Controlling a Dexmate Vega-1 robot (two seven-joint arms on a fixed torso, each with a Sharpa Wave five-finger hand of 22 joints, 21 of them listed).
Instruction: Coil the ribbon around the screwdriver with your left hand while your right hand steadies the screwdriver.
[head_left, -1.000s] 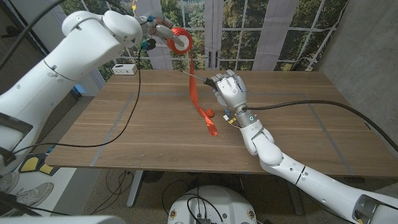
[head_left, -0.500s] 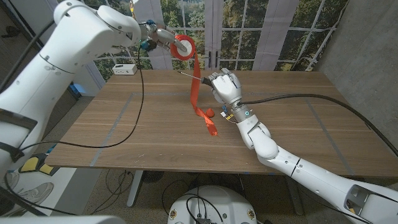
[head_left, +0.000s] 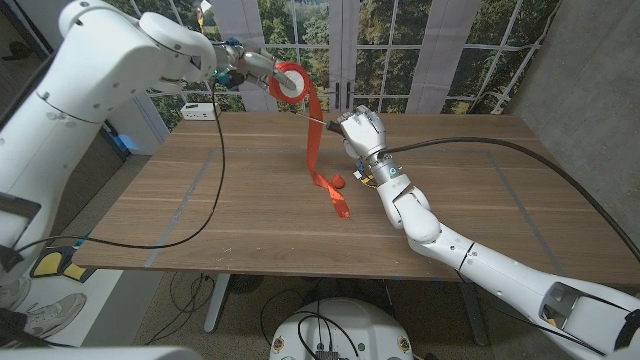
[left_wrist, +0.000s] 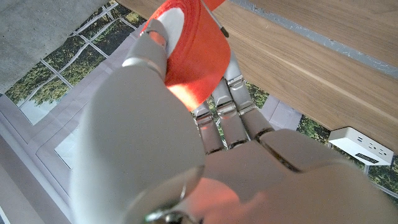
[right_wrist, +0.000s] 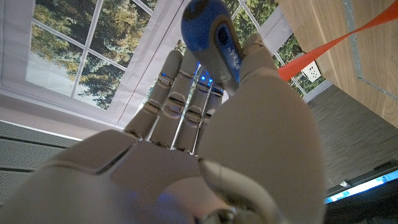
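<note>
The left hand (head_left: 250, 68) is gripping the ribbon roll (head_left: 290, 82) above the tabletop (head_left: 200, 200); the right hand (head_left: 362, 132) is clamping the screwdriver (head_left: 318, 123). Slack ribbon (head_left: 318, 160) is hanging past the shaft, and careless circling could slide it off the tip.

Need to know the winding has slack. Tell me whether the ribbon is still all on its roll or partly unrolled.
Partly unrolled. From the roll in the left robot hand, a strip of ribbon hangs past the screwdriver, its tail lying on the table.
</note>
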